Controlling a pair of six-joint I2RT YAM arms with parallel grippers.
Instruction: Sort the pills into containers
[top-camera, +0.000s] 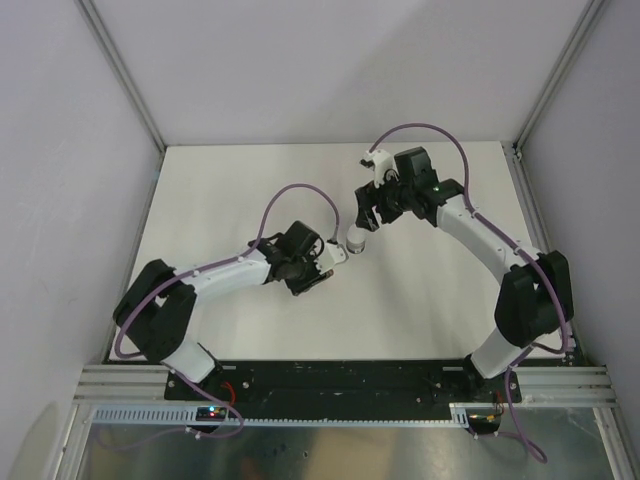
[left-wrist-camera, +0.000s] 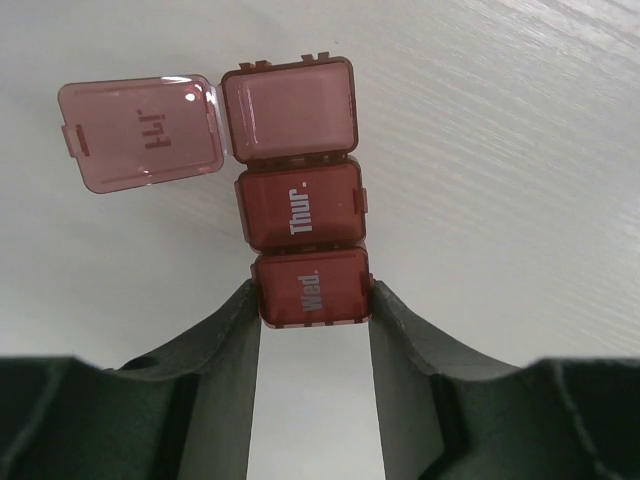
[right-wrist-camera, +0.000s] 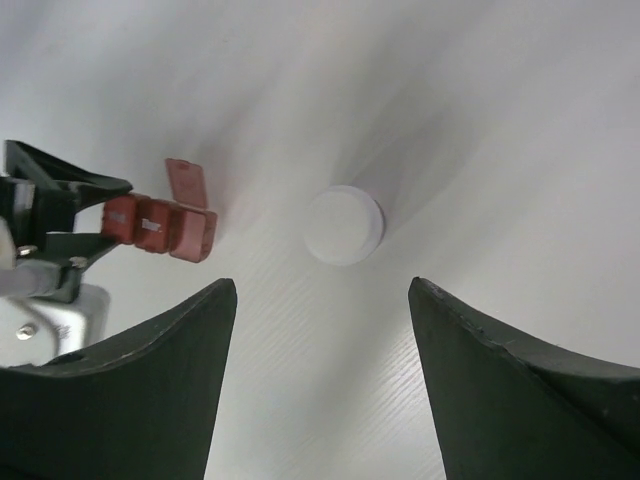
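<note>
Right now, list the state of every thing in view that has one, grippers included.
pill box: gripped at its Wed end.
Fri compartment: open, lid swung out to the side.
Thur compartment: lid shut.
Wed compartment: lid shut.
bottle: upright, white cap on.
left gripper: shut on the pill box.
right gripper: open, above the bottle, holding nothing.

White table (top-camera: 250, 180), faint wood grain. The left gripper holds a dark red pill box (left-wrist-camera: 300, 210), end lid flipped open, and near it a white-capped bottle (right-wrist-camera: 344, 225) stands upright.
</note>
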